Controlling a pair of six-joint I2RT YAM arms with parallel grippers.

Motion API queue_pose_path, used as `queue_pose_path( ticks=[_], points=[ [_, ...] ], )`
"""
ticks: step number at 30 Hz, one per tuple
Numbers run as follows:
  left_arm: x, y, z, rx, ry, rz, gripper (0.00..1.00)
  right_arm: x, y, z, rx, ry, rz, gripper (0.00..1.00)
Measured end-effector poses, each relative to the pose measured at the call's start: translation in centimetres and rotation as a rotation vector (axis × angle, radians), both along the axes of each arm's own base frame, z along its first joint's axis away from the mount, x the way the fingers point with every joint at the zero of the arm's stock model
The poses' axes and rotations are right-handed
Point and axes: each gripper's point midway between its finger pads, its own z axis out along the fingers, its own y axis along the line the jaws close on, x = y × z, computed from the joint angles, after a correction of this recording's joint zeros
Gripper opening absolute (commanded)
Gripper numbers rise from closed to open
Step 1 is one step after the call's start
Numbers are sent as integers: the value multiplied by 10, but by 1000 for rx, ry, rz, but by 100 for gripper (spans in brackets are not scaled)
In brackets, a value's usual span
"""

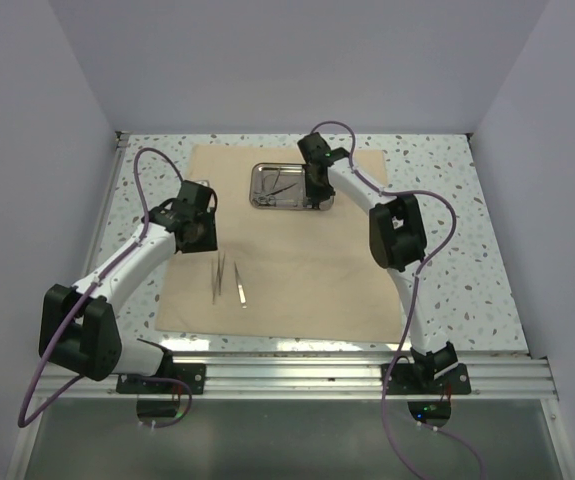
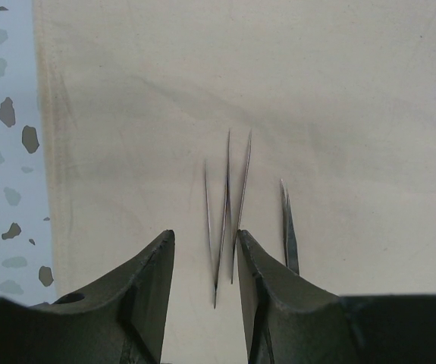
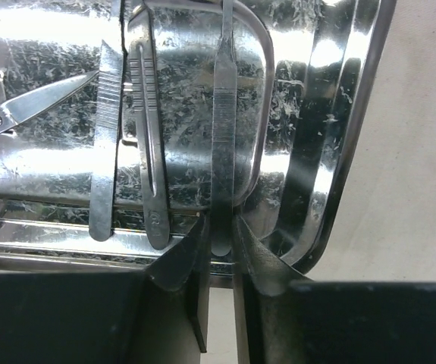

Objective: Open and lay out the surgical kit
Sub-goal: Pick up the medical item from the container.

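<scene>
Right wrist view: right gripper (image 3: 221,241) jaws are pinched on one flat silver handle (image 3: 223,136) in the shiny rectangular steel tray (image 3: 339,152), at the far end of the beige cloth wrap (image 1: 307,285). I'd lift straight up, slowly, so the neighbouring silver tools (image 3: 148,136) don't drag. Left gripper (image 2: 204,241) jaws are half-open and empty over the laid-out thin tweezers (image 2: 224,205).
</scene>
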Motion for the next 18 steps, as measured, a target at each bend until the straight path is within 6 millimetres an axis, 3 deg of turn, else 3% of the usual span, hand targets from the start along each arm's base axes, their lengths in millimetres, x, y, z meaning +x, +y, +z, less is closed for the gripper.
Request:
queue_pose_path(
  ticks=[3, 18],
  points=[
    [0, 0, 0, 0, 0, 0, 42, 0, 3, 0, 12, -5, 9, 0],
    [10, -4, 13, -13, -33, -3, 42, 1, 7, 8, 2, 21, 36, 0]
  ],
)
